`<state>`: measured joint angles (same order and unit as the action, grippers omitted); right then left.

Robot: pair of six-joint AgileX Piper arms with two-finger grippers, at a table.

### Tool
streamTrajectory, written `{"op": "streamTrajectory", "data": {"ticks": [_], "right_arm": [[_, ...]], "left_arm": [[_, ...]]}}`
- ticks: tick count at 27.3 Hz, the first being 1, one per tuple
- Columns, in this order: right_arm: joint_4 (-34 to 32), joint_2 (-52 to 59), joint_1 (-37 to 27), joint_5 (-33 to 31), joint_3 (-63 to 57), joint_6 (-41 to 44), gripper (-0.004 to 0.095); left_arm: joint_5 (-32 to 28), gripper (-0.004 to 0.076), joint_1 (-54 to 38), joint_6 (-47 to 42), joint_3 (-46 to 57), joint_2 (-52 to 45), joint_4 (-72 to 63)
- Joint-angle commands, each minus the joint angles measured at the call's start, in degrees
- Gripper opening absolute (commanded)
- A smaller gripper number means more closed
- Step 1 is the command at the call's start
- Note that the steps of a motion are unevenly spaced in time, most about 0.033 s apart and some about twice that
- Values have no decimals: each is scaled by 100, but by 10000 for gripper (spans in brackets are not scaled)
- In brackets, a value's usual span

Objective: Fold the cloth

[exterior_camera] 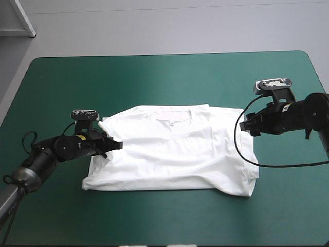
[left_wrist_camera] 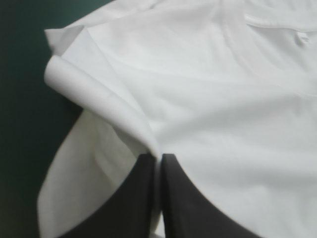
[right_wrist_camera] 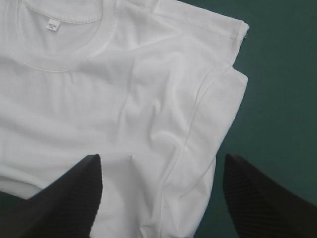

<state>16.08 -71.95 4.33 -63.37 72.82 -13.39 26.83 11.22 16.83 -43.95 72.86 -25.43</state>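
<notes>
The white T-shirt (exterior_camera: 175,154) lies spread flat mid-table, collar (exterior_camera: 175,117) toward the far edge, and its near hem is folded under. My left gripper (exterior_camera: 114,145) is at the shirt's left side. In the left wrist view this gripper (left_wrist_camera: 158,159) is shut on a raised fold of the T-shirt (left_wrist_camera: 223,99) beside the rolled sleeve (left_wrist_camera: 74,82). My right gripper (exterior_camera: 245,126) hovers at the shirt's right edge. In the right wrist view the right gripper (right_wrist_camera: 163,171) stands open over the right sleeve (right_wrist_camera: 218,99) of the T-shirt (right_wrist_camera: 89,109), with nothing held.
The teal-green cover (exterior_camera: 154,72) shows on every side of the shirt, with the widest strips at the left and right sides. The near edge of the table lies well below the hem.
</notes>
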Motion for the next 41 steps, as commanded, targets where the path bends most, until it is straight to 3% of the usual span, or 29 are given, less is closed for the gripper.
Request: {"op": "streamTrajectory", "data": {"ticks": [1,4,6,7,10,13,16,22,27,34,41], "right_arm": [[107,161,0,212,178,-28,657],[187,161,0,163,178,-28,657],[260,161,0,106,178,-28,657],[276,161,0,69,178,-38,657],[276,161,0,-3,178,-38,657],[276,161,0,-3,178,-38,657],[285,161,0,-53,178,-38,657],[335,161,0,-378,178,41,657],[535,281,0,-422,-301,112,657],[635,721,0,-135,-1945,72,657],[635,1311,0,133,-2904,54,634]], "left_arm": [[-449,20,459,76,-78,-132,-150],[-463,37,652,218,-78,155,-134],[-439,128,678,218,-78,376,-134],[-386,242,678,203,-78,476,-161],[-338,475,678,190,-78,518,-120],[-215,597,678,190,-230,507,29],[74,601,678,190,-629,507,170],[1281,601,678,27,-1825,507,528],[2764,598,678,-526,-2878,497,1439],[4715,596,678,-1111,-3083,117,3108],[4686,594,678,-1574,-2594,-698,3303]]}}
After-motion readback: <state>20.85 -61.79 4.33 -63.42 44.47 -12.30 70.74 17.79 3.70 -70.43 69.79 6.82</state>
